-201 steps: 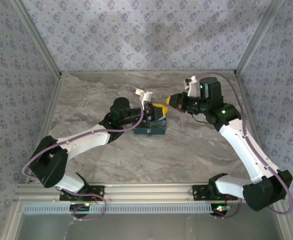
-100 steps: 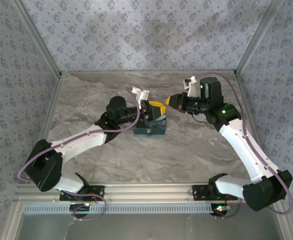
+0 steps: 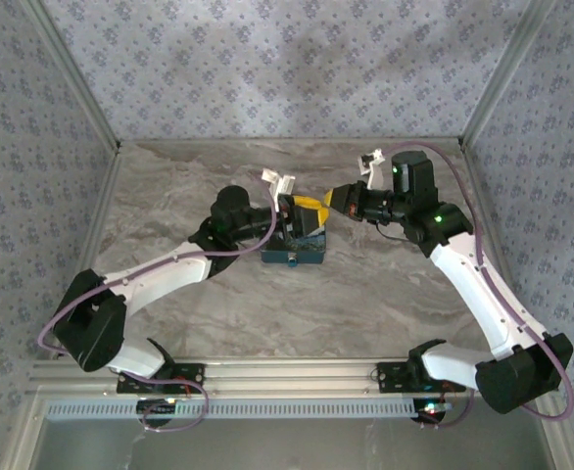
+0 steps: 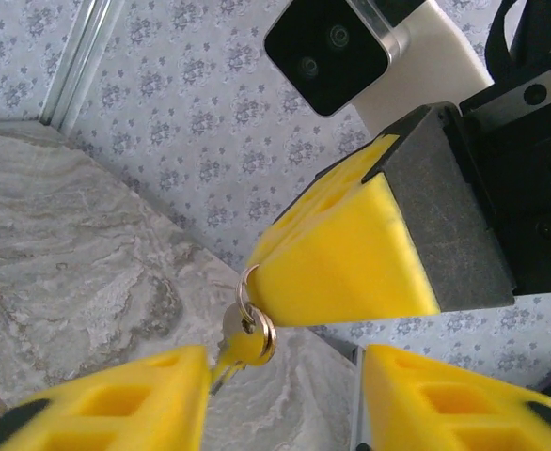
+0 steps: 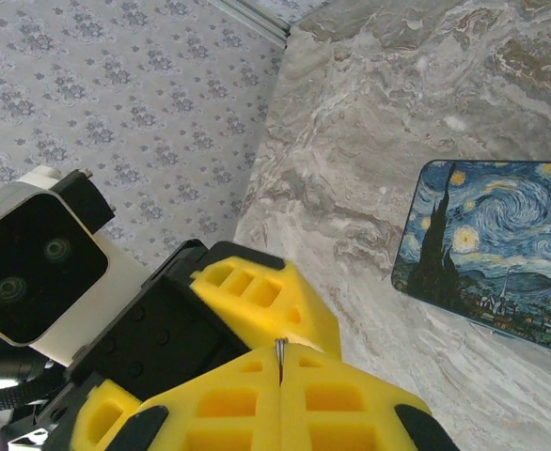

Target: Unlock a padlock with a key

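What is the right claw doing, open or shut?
Shut: the right gripper fingers meet with no gap, pinching the key ring, key dangling below.

We see the key [image 4: 242,346] hanging in the air above the table [image 4: 59,235]. It is small and brass-yellow, with its blade slanting down to the left. Its silvery split ring [image 4: 241,293] is pinched at the very tip of the right hand [image 4: 261,299], whose yellow fingers are pressed together. The key dangles in the gap between the spread fingers of the left hand [image 4: 285,385]. From the right wrist, a thin metal sliver [image 5: 280,351] shows in the seam between the closed fingers.
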Robot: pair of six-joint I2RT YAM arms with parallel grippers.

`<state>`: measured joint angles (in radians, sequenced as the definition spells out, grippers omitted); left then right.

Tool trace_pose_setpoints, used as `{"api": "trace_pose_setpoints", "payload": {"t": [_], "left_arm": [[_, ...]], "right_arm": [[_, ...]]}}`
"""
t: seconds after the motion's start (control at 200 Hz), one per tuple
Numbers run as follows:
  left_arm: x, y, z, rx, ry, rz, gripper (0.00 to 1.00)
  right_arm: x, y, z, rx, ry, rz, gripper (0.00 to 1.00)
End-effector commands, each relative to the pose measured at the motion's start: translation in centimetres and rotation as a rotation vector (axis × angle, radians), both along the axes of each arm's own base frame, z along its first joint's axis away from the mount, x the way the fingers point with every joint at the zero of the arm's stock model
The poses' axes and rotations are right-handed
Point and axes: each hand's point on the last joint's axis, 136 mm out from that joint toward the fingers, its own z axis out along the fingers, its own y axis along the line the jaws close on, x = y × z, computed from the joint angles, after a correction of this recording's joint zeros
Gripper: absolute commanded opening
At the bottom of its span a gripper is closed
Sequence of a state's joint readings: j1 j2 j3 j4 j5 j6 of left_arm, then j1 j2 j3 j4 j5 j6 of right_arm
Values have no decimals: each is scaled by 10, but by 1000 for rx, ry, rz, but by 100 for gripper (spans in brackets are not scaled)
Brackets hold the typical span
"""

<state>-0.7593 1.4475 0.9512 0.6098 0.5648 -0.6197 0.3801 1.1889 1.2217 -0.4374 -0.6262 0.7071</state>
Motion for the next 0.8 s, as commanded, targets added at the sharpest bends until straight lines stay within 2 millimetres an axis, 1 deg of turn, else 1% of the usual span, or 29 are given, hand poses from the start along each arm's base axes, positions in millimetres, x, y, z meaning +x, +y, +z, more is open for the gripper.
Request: {"api": "trace_pose_setpoints", "payload": {"t": [0.0,0.15,0.17,0.215,0.23,0.345,0.405,0.48,0.565,0.625,0.69,0.794], "left_arm": [[-3,-2,22,-43,-57,-26,35],[-2,-3,20,-36,-52,-27,32],[-1,-3,19,-34,-51,-26,34],[1,-3,18,-26,-49,-17,46],[3,-3,17,-24,-46,-9,49],[6,-4,15,-20,-44,3,49],[5,-5,16,-23,-46,-1,42],[5,-5,17,-25,-45,-1,35],[4,-4,18,-25,-47,-2,30],[4,-3,18,-21,-48,0,25],[4,-2,16,-12,-47,3,23],[2,0,16,1,-50,5,12]], "right_arm": [[-8,1,5,16,-11,27,1],[-7,1,6,21,-13,28,1],[-8,1,6,21,-14,29,1],[-7,1,7,22,-14,29,1],[-7,1,7,23,-14,30,1],[-8,1,7,25,-16,32,1],[-8,1,7,24,-13,30,1],[-8,0,7,23,-13,28,1],[-8,-1,7,25,-14,28,1],[-7,-2,7,25,-14,26,1],[-7,-2,7,25,-16,27,1],[-8,-3,7,24,-16,29,2]]}}
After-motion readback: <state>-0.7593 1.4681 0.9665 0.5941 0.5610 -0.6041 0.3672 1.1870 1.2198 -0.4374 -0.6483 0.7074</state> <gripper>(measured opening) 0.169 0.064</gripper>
